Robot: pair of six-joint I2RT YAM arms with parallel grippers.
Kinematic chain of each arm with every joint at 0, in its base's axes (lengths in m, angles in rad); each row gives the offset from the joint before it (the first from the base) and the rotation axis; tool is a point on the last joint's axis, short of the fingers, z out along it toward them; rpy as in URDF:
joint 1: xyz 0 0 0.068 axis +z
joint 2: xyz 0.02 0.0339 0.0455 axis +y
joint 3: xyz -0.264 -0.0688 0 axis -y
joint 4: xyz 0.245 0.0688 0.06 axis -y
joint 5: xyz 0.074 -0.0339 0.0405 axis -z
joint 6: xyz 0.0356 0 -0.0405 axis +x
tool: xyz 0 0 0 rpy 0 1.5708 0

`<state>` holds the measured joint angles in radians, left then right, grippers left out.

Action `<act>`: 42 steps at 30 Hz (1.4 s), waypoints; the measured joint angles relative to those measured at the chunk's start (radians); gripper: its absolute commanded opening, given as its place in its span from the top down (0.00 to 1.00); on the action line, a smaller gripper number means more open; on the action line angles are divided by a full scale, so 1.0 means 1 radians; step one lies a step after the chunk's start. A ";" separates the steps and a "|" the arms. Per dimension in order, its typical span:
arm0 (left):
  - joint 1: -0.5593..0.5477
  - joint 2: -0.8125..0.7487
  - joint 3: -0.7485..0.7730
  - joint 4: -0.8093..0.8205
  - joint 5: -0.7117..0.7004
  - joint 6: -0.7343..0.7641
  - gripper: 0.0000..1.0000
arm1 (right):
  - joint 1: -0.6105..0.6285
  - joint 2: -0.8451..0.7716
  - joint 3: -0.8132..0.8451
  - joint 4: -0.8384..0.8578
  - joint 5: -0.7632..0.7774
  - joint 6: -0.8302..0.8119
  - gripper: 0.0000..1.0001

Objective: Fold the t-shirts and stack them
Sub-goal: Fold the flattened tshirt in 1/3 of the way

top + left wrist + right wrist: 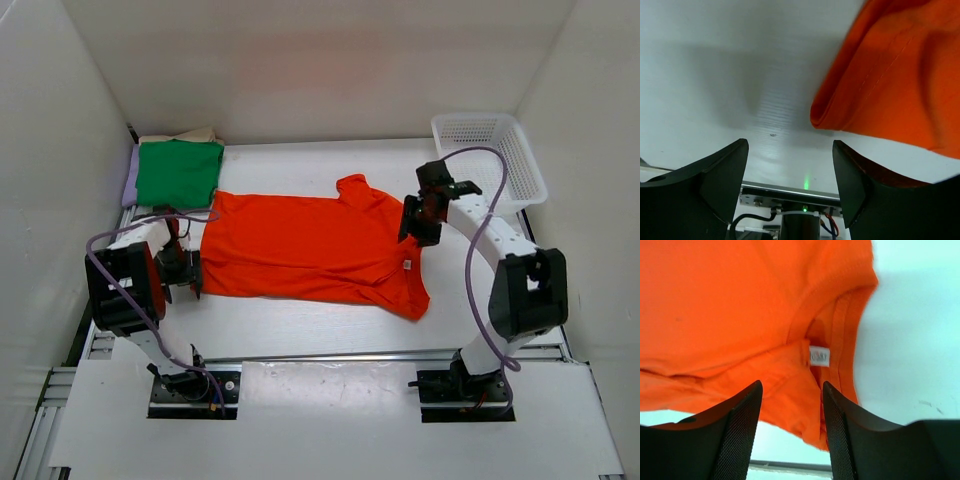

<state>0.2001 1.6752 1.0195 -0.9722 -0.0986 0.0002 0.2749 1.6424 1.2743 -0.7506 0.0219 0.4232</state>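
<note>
Right now both pairs stand apart, gripping nothing: my left fingers (715,185) beside the hem (826,112), my right fingers (737,432) above the collar (837,322) of the orange-red t-shirt (300,250) lying flat on the table (300,335). Pinching one layer alone could drag it crooked.

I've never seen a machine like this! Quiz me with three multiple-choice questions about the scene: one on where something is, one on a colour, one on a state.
1. Where does the white plastic mesh basket stand?
A) far right corner
B) far left corner
C) between the arm bases

2. What colour is the topmost folded cloth t-shirt at the far left?
A) blue
B) bright green
C) black

3. How is the orange-red cloth t-shirt?
A) folded into a small square
B) rolled into a ball
C) laid out wide on the table

Answers:
1 A: it stands at the far right.
2 B: its upper face is green.
3 C: its body lies spread out.
</note>
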 measured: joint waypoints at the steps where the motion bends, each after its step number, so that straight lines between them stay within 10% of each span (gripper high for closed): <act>1: 0.001 0.000 -0.016 0.000 0.008 0.000 0.21 | 0.000 -0.027 -0.015 -0.004 0.001 0.003 0.43; 9: 0.003 0.023 -0.024 0.037 0.086 0.000 0.23 | 0.055 -0.386 -0.364 -0.006 -0.048 0.053 0.51; 17: 0.005 0.071 -0.003 0.026 0.100 0.000 0.55 | 0.088 -0.315 -0.521 0.043 -0.089 0.071 0.52; 22: 0.005 0.078 0.005 0.023 0.115 -0.002 0.90 | 0.090 -0.243 -0.521 0.097 -0.101 0.062 0.94; 28: 0.006 0.087 0.018 0.014 0.127 0.000 0.87 | 0.086 -0.254 -0.510 0.088 -0.104 0.064 1.00; 35: 0.035 0.019 0.021 -0.024 0.196 -0.001 0.31 | 0.061 -0.292 -0.415 0.043 -0.105 0.053 1.00; 42: 0.047 0.039 0.074 -0.016 0.237 -0.002 0.31 | 0.059 -0.261 -0.404 0.024 -0.111 0.040 1.00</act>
<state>0.2466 1.7145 1.0939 -0.9882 0.1379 -0.0013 0.3340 1.3819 0.8707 -0.7265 -0.0891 0.4633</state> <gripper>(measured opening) 0.713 0.013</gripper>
